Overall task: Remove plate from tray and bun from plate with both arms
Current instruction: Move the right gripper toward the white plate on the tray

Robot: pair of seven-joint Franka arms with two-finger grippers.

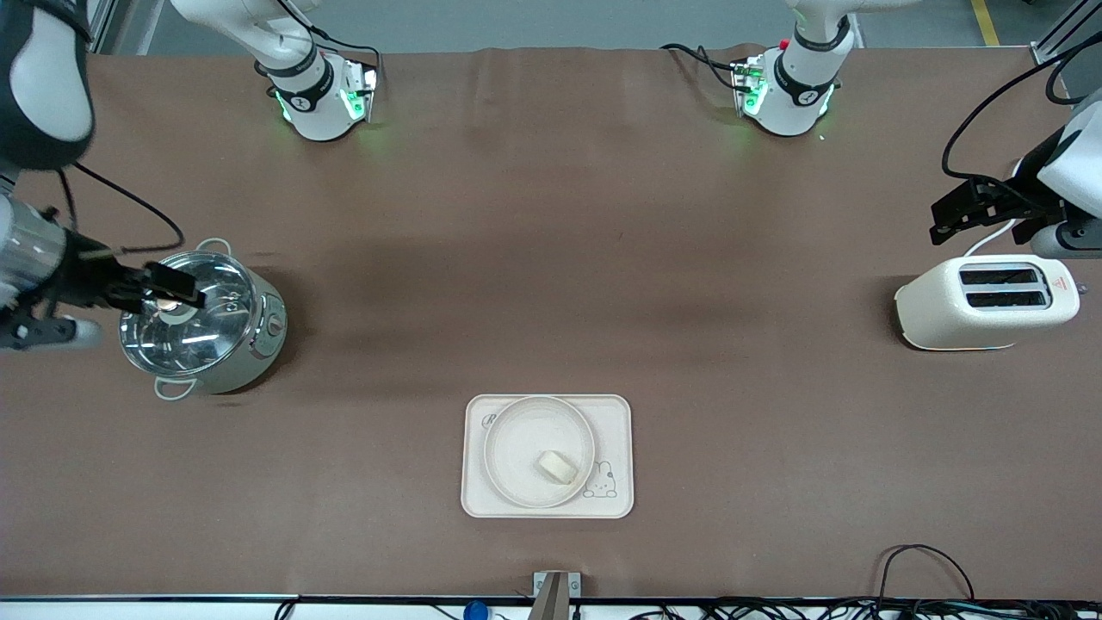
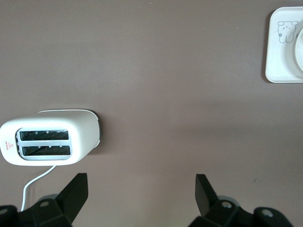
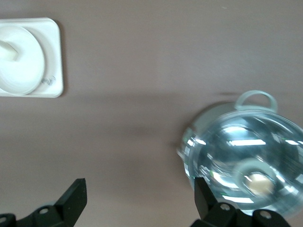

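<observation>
The round cream-white plate (image 1: 521, 430) lies on the rectangular cream tray (image 1: 616, 420) with the rabbit drawing, near the front camera at mid-table. The small pale bun (image 1: 558, 466) lies on the plate, toward its rabbit side. The right wrist view shows the plate (image 3: 26, 66) with the bun (image 3: 6, 50) at its edge. My right gripper (image 1: 176, 288) is open and empty over the lidded pot (image 1: 250, 331); its fingers (image 3: 75, 198) stand wide apart. My left gripper (image 1: 943, 220) is open and empty, over the table beside the toaster (image 1: 990, 301); it shows in its own view (image 2: 142, 194).
The steel pot with its glass lid (image 3: 244, 156) stands at the right arm's end of the table. The white two-slot toaster (image 2: 49, 137) stands at the left arm's end with its cord. The tray's corner (image 2: 281, 52) shows in the left wrist view. Cables lie along the front edge.
</observation>
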